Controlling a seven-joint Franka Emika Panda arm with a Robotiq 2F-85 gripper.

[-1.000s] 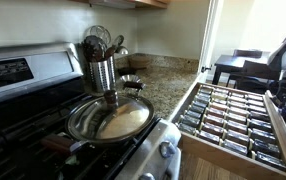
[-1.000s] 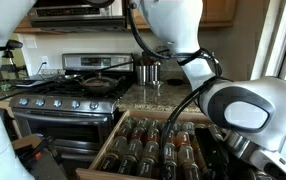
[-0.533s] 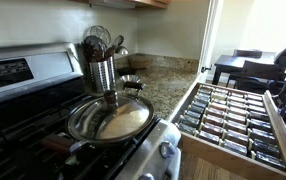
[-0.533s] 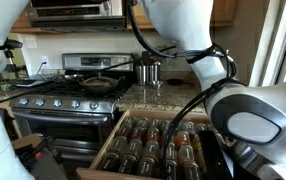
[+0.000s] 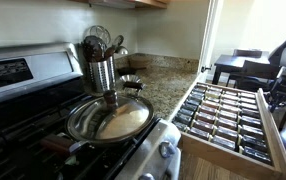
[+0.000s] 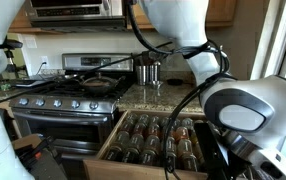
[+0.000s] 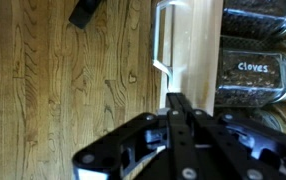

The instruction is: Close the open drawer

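Observation:
The drawer [image 5: 268,135] stands part-way out of the counter at the right, light wood with rows of dark spice jars [image 5: 223,110] inside. It also shows low in the middle of an exterior view [image 6: 111,150]. In the wrist view my gripper [image 7: 178,104] is shut, its fingertips against the pale drawer front [image 7: 205,50] just below the white handle [image 7: 163,40]. Jars, one labelled cloves [image 7: 255,72], lie behind the front. My arm [image 6: 243,110] fills the right foreground and hides the gripper there.
A stove [image 6: 63,100] with a frying pan [image 5: 108,118] stands beside the drawer. A steel utensil holder [image 5: 101,70] sits on the granite counter [image 5: 168,85]. Wooden floor [image 7: 63,90] lies in front of the drawer, with a dark object [image 7: 83,12] on it.
The drawer has slid a little way into the counter, its front now closer to the cabinet. My arm has moved with it.

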